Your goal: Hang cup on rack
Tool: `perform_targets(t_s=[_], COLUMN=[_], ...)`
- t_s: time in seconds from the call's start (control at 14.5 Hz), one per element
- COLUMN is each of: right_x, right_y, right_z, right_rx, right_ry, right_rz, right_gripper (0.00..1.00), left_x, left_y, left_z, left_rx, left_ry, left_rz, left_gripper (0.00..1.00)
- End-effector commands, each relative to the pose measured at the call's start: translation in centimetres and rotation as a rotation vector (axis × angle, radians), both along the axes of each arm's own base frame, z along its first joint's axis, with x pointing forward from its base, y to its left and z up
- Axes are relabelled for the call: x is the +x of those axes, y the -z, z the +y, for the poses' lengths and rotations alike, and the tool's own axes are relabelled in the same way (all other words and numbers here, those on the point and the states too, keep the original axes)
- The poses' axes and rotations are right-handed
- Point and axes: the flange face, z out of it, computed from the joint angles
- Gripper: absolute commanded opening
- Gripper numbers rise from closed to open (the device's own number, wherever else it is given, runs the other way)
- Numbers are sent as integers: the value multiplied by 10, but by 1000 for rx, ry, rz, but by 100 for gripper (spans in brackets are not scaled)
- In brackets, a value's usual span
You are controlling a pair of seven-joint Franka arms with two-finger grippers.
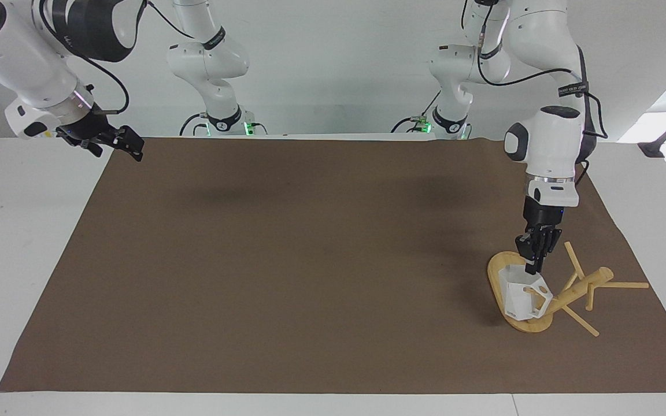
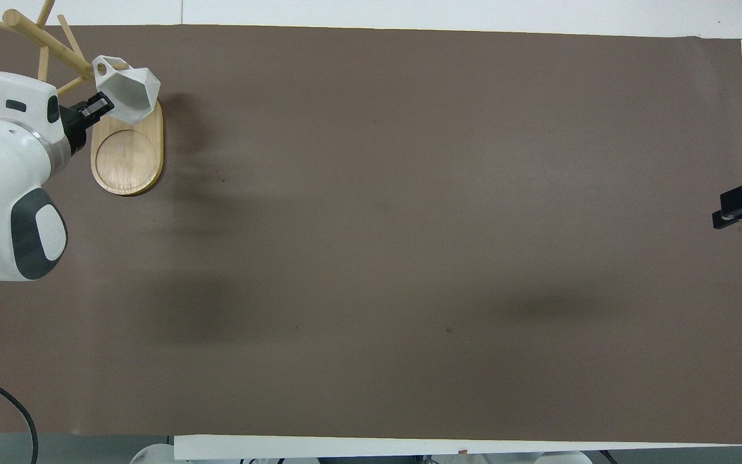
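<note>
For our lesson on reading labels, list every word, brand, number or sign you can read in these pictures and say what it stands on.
None can be read.
Cup: a small dark mark low on its side, too small to read.
Left arm's cable strap: pale lettering, too blurred to read.
Right arm's dark joint: faint lettering, unreadable.
Rack and brown mat: no text seen.

I see the white faceted cup [image 1: 522, 296] tilted over the rack's [image 1: 547, 294] oval bamboo base, handle at a peg. The rack sits at the left arm's end of my table.
</note>
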Motion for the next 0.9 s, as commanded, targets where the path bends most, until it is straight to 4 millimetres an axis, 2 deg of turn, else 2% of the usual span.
perform_targets(t_s=[0.0, 0.21, 0.35, 0.41, 0.48, 0.62, 0.69, 0.83], right_x=[-3, -3, -3, -3, -3, -3, -3, -3], right_y=[1, 1, 0, 1, 0, 0, 0, 1], right_z=[3, 4, 3, 3, 4, 4, 4, 3], right_rx=[-4, -2, -3, -4, -3, -3, -3, -4], right_ry=[9, 7, 9, 7, 7, 7, 7, 7], right_rz=[-2, -2, -3, -2, -3, -4, -4, -2], right_gripper=[99, 99, 99, 99, 99, 99, 99, 99], left_x=[3, -1, -13, -18, -25, -40, -50, -68], left_y=[-2, 1, -13, -24, -36, -55, -60, -84], left_z=[2, 5, 7, 9, 12, 17, 20, 24], left_rx=[12, 16, 20, 20, 20, 23, 40, 82], left_ry=[6, 1, -2, -4, -6, -13, -2, 63], left_rz=[1, 39, 119, 149, 173, 262, 336, 470], left_gripper=[20, 21, 26, 35, 48, 85, 96, 100])
